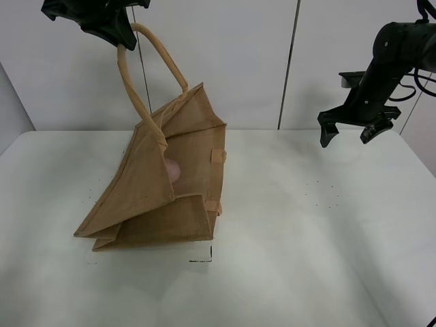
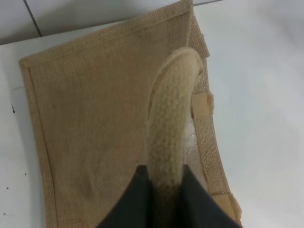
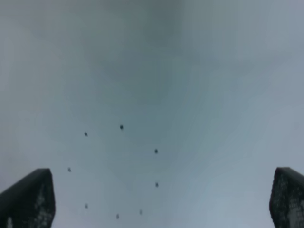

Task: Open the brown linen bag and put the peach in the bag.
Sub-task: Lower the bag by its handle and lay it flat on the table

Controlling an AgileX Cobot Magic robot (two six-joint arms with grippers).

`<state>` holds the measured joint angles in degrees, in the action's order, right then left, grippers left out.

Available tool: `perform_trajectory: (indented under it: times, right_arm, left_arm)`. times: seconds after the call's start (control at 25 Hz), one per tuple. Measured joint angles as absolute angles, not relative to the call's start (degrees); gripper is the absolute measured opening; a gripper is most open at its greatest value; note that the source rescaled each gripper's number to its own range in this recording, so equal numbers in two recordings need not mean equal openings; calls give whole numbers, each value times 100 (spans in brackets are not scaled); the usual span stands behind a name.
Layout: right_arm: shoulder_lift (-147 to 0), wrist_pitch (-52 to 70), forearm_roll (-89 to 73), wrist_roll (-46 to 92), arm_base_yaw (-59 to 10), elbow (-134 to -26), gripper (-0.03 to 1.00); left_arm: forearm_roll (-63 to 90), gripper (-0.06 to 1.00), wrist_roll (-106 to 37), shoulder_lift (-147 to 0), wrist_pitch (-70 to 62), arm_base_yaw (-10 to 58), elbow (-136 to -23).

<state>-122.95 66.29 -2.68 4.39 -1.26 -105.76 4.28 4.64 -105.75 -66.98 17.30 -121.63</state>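
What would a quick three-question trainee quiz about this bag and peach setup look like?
1. True or false: the right claw holds the peach.
2. What is the left claw clamped on? A: a handle of the bag. B: the bag's bottom edge. C: the peach.
3. Fill in: the peach sits ___ the brown linen bag.
Key: 1 false, the right claw is open and empty; 2 A; 3 inside.
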Motion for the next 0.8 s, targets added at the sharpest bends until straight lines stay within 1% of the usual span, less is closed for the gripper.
perform_trajectory:
  times: [0.2, 0.36, 0.56, 0.68, 0.8]
  right_arm:
    - [-12295, 6941, -306, 485, -233, -10576, 100]
    - [-12247, 6957, -321, 503, -250, -10576, 100]
    - [-11818, 6963, -396, 504, -250, -10546, 100]
    - [-11340, 6957, -465, 504, -250, -10189, 100]
    - [-10653, 6957, -523, 504, -250, -9449, 100]
  left_arm:
    - [428, 0, 464, -10575, -6698, 1730, -12163]
    - [428, 0, 464, -10575, -6698, 1730, -12163]
    - [428, 0, 464, -10575, -6698, 1730, -12163]
    - [428, 0, 464, -10575, -6698, 1730, -12163]
    - [429, 0, 464, -10575, -6698, 1730, -12163]
